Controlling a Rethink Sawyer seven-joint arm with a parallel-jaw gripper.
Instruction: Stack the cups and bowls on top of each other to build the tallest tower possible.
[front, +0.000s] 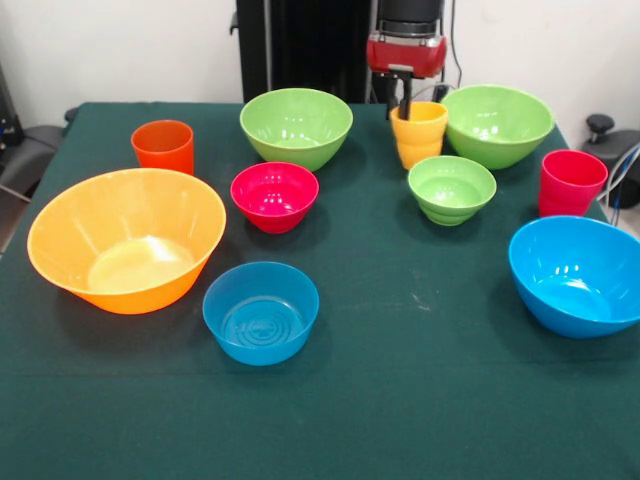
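My gripper (399, 100) hangs open at the far side, one finger (407, 98) inside the ribbed yellow cup (419, 138) and the other just outside its left rim. Two big green bowls (296, 126) (497, 124) flank that cup. The orange cup (162, 146) stands far left and the red cup (572, 182) far right. In the middle sit the small red bowl (274, 195) and the small green bowl (451, 188). Nearer lie the wide orange bowl (125, 240), the small blue bowl (261, 312) and the big blue bowl (578, 275). No tower is in view; every piece stands singly.
A dark green cloth covers the table (420, 400). A black post (300, 45) rises behind its far edge. A black knob (600, 125) sits off the right edge.
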